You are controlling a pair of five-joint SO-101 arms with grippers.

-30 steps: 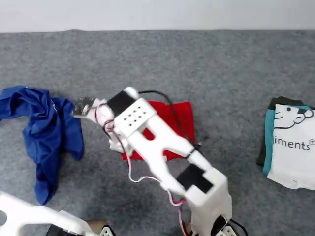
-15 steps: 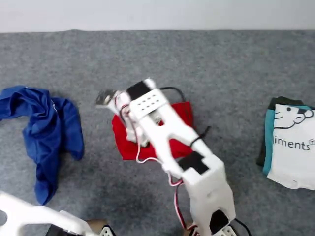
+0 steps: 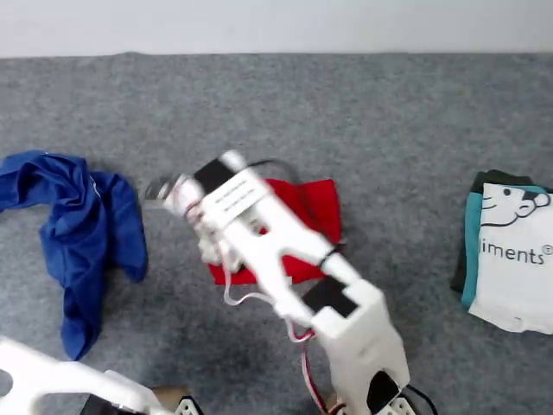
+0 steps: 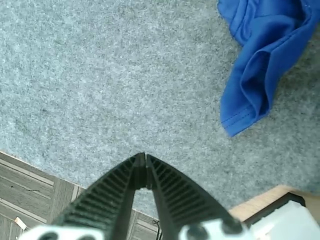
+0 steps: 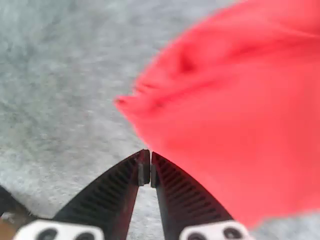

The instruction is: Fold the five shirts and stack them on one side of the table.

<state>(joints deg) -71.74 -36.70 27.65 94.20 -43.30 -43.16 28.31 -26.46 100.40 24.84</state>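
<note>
High view: grey desk [image 3: 346,112], 5 shirts on it.
- 1 blue shirt [image 3: 82,225]: crumpled, unfolded, left side.
- 1 red shirt [image 3: 311,207]: folded flat, mid-desk, partly under the right arm [image 3: 346,320].
- Stack of 3 at the right edge: white shirt [image 3: 518,259] with print on top, teal shirt [image 3: 471,251] under it, dark shirt [image 3: 488,181] at the bottom. All three touch. The stack is well apart from the red one.

2 arms. The right arm rises from the bottom edge and crosses the red shirt. The right end effector [image 3: 160,188] sits at that shirt's near edge; it is blurred here, so I cannot tell its height. The left arm [image 3: 52,378] shows 1 white link in the bottom-left corner, near the blue shirt's lower end.

Left wrist view: left end effector [image 4: 145,172] has 2 black ribbed jaws pressed tip to tip, with nothing between them. It is over bare desk [image 4: 100,75] close to the desk's edge, with wood-look floor [image 4: 30,185] past it. 1 hemmed end of the blue shirt [image 4: 260,65] lies apart from the tips.

Right wrist view: right end effector [image 5: 145,170] has 2 jaws drawn together to a hairline slit, gripping nothing. The tips are over grey desk [image 5: 60,75], just beside the edge of the red shirt [image 5: 240,115]. I cannot tell whether they touch the cloth.
</note>
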